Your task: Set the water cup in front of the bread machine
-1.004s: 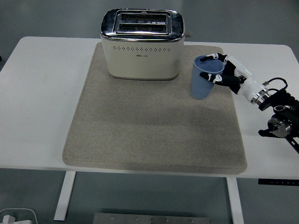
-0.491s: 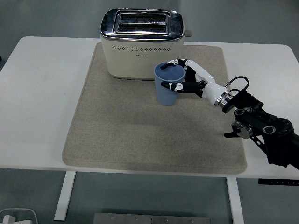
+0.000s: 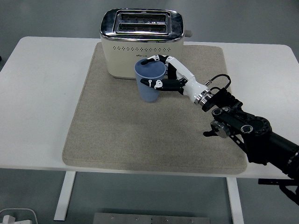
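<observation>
Reaching in from the right edge over the table (image 3: 42, 93), the black right arm now stretches across the grey mat (image 3: 140, 135), and its right hand (image 3: 164, 77) is wrapped around the blue water cup (image 3: 149, 85) — fingers curled over the far rim, thumb pressed to the near wall. A second ago the cup stood off to the right of the bread machine (image 3: 142, 43), near the mat's right side; half a second ago it was midway; now it sits directly before the machine's cream front, slightly right of its centre, upright. Whether its base touches the mat or hangs just above it I cannot tell. My judgement is that the carry is essentially over: the cup has arrived at the target spot, and what remains is to settle it and let go without tipping it.

As for writing, a small dark mark sits on the machine's front below the row of vent holes — too small to read. The cup bears no visible label. The left arm is out of view.
</observation>
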